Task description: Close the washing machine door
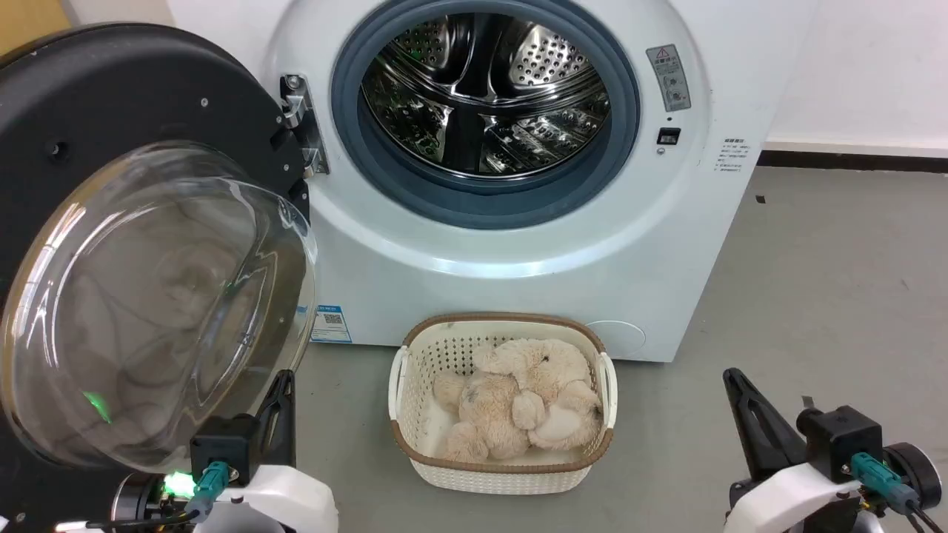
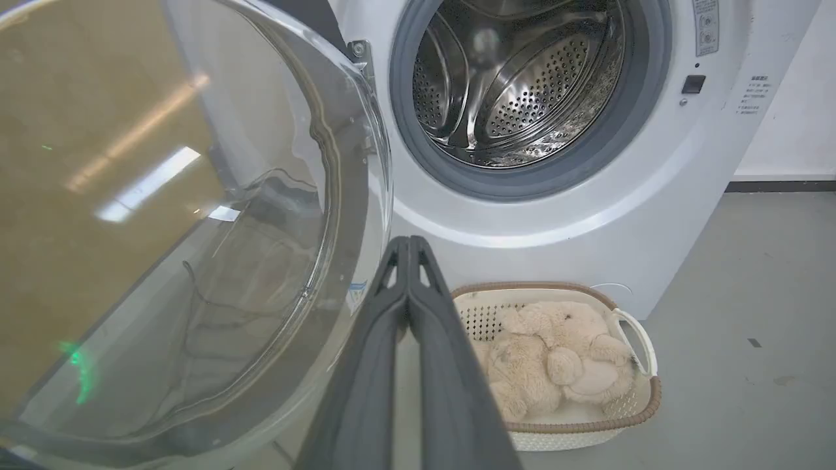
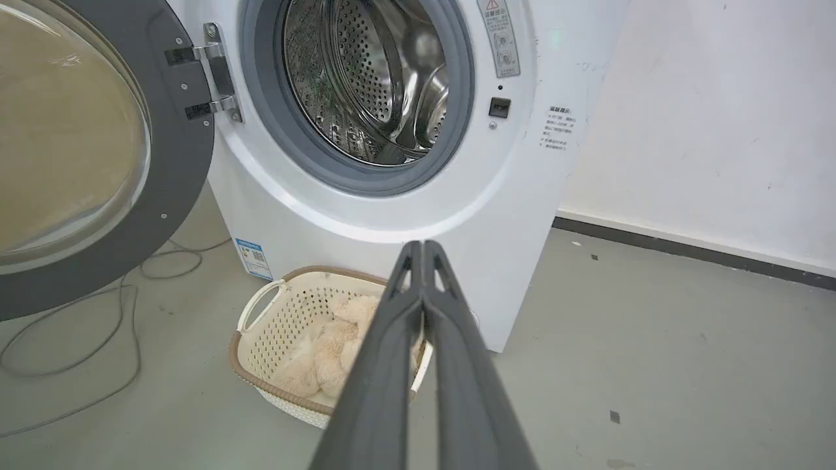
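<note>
The washing machine door (image 1: 148,259) stands wide open on its hinge (image 1: 300,122) at the left of the washing machine (image 1: 533,252), its clear glass bowl bulging outward. The steel drum (image 1: 481,89) is open to view inside its grey rubber ring (image 1: 481,207). The left claw (image 1: 284,381) sits low beside the door's lower right edge, its two dark fingers (image 2: 385,326) pressed together and holding nothing. Whether they touch the door I cannot tell. The right claw (image 1: 735,376) hangs well apart at the lower right, narrow too, tips flat against each other and empty. On the floor (image 1: 815,296) just in front of the machine sits a white basket (image 1: 415,363) with a cream plush toy (image 1: 526,400) lying in it.
</note>
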{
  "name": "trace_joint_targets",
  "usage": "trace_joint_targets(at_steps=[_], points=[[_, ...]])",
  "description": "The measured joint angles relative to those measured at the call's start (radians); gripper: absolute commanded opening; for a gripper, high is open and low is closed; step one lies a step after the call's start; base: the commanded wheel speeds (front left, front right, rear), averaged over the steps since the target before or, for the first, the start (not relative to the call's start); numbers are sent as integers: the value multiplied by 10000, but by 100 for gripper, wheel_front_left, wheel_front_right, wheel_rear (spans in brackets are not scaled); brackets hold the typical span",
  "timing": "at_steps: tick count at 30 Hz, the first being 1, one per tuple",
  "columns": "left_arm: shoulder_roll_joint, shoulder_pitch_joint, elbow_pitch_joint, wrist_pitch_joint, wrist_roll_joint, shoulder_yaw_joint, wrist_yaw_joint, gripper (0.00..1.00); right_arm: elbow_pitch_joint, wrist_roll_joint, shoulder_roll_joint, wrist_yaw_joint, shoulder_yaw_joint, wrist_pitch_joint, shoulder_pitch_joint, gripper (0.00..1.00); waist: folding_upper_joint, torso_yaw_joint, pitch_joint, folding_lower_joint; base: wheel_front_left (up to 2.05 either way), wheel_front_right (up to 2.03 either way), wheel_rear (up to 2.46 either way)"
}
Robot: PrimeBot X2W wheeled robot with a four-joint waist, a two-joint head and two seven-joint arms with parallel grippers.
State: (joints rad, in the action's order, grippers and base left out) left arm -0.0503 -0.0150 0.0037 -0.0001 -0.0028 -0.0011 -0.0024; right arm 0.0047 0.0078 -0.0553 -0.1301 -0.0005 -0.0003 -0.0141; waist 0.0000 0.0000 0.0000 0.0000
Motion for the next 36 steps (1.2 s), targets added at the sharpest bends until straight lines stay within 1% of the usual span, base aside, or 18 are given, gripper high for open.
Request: trace_joint_targets(at_steps=[10, 11, 26, 36], points=[[2, 0, 0, -2, 0, 0, 0, 0, 0, 0, 0, 0, 2, 0, 0, 0, 0, 0, 0, 0, 0, 0, 0], [2, 0, 0, -2, 0, 2, 0, 100, 0, 0, 0, 0, 2, 0, 0, 100, 0, 0, 0, 0, 0, 0, 0], [2, -5, 50, -113, -8, -100, -4, 100, 35, 40, -2, 0, 42, -104, -8, 100, 0, 20, -2, 0, 0, 0, 0], [2, -7, 104, -332, -79, -184, 0, 100, 102, 130, -2, 2, 109, -299, -13, 100, 0, 204, -27, 0, 0, 0, 0]])
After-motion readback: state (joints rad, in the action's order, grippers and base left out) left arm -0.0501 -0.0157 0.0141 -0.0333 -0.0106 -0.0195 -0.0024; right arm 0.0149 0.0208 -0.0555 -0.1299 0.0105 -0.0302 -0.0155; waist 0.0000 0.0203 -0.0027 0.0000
